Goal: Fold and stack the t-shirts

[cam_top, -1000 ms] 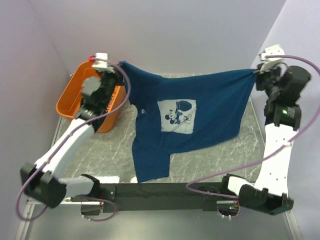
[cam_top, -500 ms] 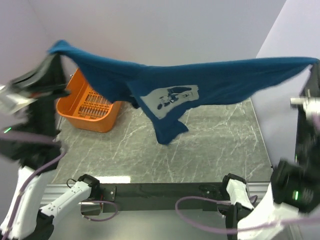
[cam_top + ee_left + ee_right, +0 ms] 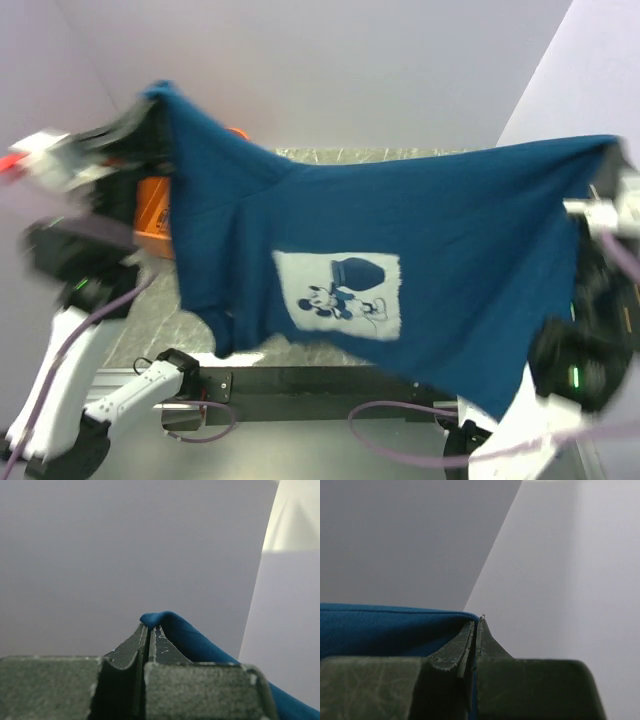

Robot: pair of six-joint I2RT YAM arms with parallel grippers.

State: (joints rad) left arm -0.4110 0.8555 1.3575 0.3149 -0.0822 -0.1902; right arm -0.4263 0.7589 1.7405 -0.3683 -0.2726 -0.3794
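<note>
The navy-blue t-shirt hangs spread wide in the air above the table, its pale mouse print facing the top camera. My left gripper is shut on the shirt's top left corner, high at the left; in the left wrist view the cloth folds over the pinched fingertips of the left gripper. My right gripper is shut on the top right corner, high at the right; in the right wrist view the hem runs into the closed right gripper.
The orange basket stands at the back left, mostly hidden behind the shirt and left arm. The marble table shows only at the left under the shirt and in a thin strip at the back. Pale walls close in on the left, back and right.
Both arms have lifted the shirt off the table and swung it up and toward the camera. It now hangs flatter and lower at the front, with the print turned to face up.
</note>
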